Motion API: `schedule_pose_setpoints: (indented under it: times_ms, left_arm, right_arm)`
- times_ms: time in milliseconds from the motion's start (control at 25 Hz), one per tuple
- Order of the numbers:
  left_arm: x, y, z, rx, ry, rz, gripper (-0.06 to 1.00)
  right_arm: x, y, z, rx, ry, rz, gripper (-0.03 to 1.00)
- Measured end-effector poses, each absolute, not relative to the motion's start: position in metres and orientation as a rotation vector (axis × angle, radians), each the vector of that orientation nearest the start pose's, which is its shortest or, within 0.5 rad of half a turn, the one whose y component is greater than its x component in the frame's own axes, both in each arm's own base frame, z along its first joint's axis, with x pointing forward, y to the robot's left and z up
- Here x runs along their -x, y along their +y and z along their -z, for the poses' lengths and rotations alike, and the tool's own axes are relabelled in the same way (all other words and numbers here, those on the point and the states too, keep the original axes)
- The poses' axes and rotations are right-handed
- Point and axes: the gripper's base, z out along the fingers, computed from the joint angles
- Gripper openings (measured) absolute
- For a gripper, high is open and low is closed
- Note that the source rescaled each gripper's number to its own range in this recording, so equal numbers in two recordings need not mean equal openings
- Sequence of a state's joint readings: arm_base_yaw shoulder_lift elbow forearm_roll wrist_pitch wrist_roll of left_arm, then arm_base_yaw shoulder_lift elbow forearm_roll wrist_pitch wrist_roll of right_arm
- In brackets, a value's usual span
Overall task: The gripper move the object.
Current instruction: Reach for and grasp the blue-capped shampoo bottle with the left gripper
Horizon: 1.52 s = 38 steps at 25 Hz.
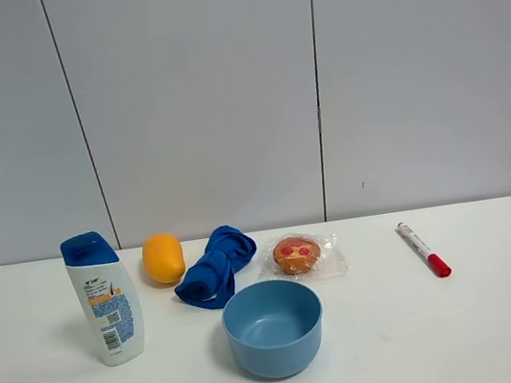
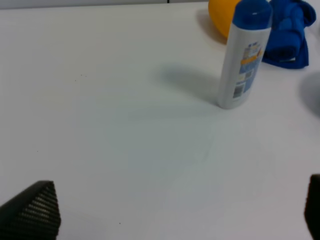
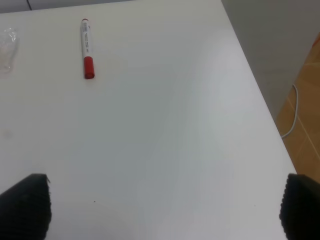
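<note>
Shampoo bottle [image 1: 105,301] stands upright on the surface [image 1: 472,332] near an orange ovoid [image 1: 163,258], clear of left pincer [image 2: 172,212] and right pincer [image 3: 162,207], both spread and empty; judged light, stiff, slick and tippable, best gripped mid-body.

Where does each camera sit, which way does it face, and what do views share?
Exterior high: off the arms, high before the table, facing the wall; bottle, bowl, marker; no robot part.
Left wrist: on the left arm, facing the bottle; left gripper open.
Right wrist: on the right arm, facing the marker and table edge; right gripper open.
Shared: bottle, exterior and left wrist; marker, exterior and right wrist.
</note>
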<state>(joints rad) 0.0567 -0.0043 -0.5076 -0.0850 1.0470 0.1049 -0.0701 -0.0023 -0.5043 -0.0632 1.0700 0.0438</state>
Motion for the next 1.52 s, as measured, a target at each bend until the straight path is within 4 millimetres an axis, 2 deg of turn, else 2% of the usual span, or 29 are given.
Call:
schedule_pose_setpoints:
  times_ms: [1000, 1160, 1320, 1520]
  left_arm:
    - [0.006, -0.008, -0.281, -0.053, 2.014, 0.012, 1.00]
    - [0.005, -0.014, -0.296, -0.053, 1.928, 0.098, 1.00]
    - [-0.013, -0.017, -0.317, -0.060, 1.811, 0.159, 1.00]
    - [-0.050, -0.013, -0.330, -0.110, 1.764, 0.092, 1.00]
  right_arm:
    - [0.007, -0.005, -0.278, -0.120, 2.043, 0.092, 1.00]
    - [0.007, -0.005, -0.278, -0.120, 2.043, 0.092, 1.00]
    - [0.007, -0.005, -0.278, -0.120, 2.043, 0.092, 1.00]
    - [0.007, -0.005, -0.278, -0.120, 2.043, 0.092, 1.00]
